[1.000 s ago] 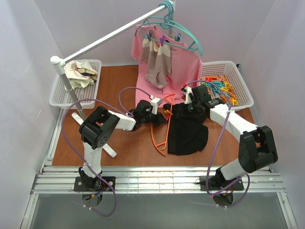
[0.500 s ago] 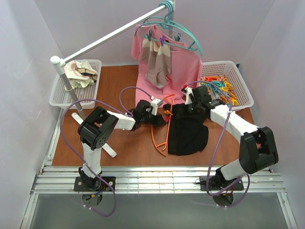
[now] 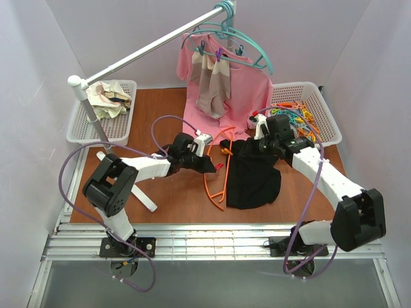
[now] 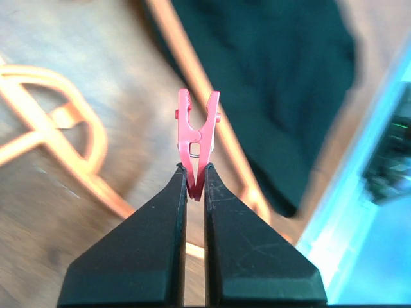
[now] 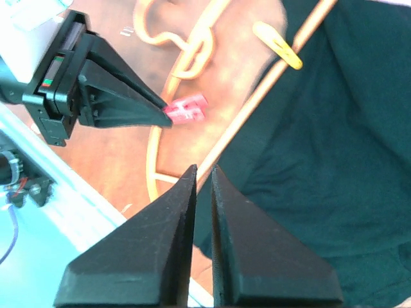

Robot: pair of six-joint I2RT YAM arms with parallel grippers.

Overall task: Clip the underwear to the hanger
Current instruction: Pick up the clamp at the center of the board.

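The orange hanger (image 3: 217,176) lies flat on the brown table, and the black underwear (image 3: 253,179) is spread over its right side. A yellow clip (image 3: 226,151) sits on the hanger's upper arm. My left gripper (image 3: 214,165) is shut on a red clothespin (image 4: 198,138), held just above the hanger's bar (image 4: 192,83) and left of the underwear (image 4: 282,77). My right gripper (image 5: 202,168) is shut with nothing seen in it, hovering over the underwear's edge (image 5: 321,147) by the hanger bar (image 5: 257,90). The red clothespin (image 5: 186,109) shows a little ahead of it.
A white basket (image 3: 324,122) of coloured clips stands at the back right. Another white basket (image 3: 80,128) with cloth stands at the back left. A rail on a post (image 3: 96,122) carries teal hangers, a pink shirt (image 3: 241,96) and a beige-striped cloth (image 3: 215,90) behind the work area.
My left arm has swung its elbow leftward while the gripper keeps the red clothespin by the hanger. My right wrist has shifted slightly right and back over the underwear's top.
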